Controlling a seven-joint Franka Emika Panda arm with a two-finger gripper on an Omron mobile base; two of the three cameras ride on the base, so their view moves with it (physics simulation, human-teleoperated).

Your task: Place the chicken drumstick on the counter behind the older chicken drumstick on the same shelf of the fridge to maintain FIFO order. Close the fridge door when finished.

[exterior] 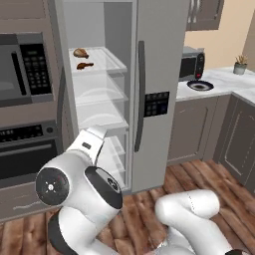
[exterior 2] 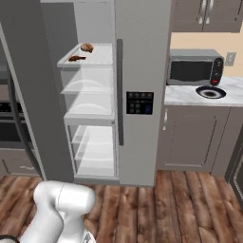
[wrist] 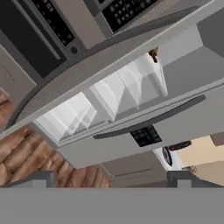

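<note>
From the left base view, the chicken drumstick (exterior: 80,52) is sitting behind the older chicken drumstick (exterior: 84,65) on the top shelf (exterior: 112,63): two pieces, placement looking done. From the right base view, the fridge door (exterior 2: 31,90) is standing open, so closing remains. In the hand view, the gripper (wrist: 111,178) is spreading wide, holding nothing.

Evenly and softly lit throughout, with no hard shadows and no glare on the tall grey two-door fridge (exterior: 149,74). Brightest inside its white interior, dimmer over the brown plank floor (exterior 2: 166,209). Slightly soft and coarse everywhere, most blurred in the rolled hand view.
</note>
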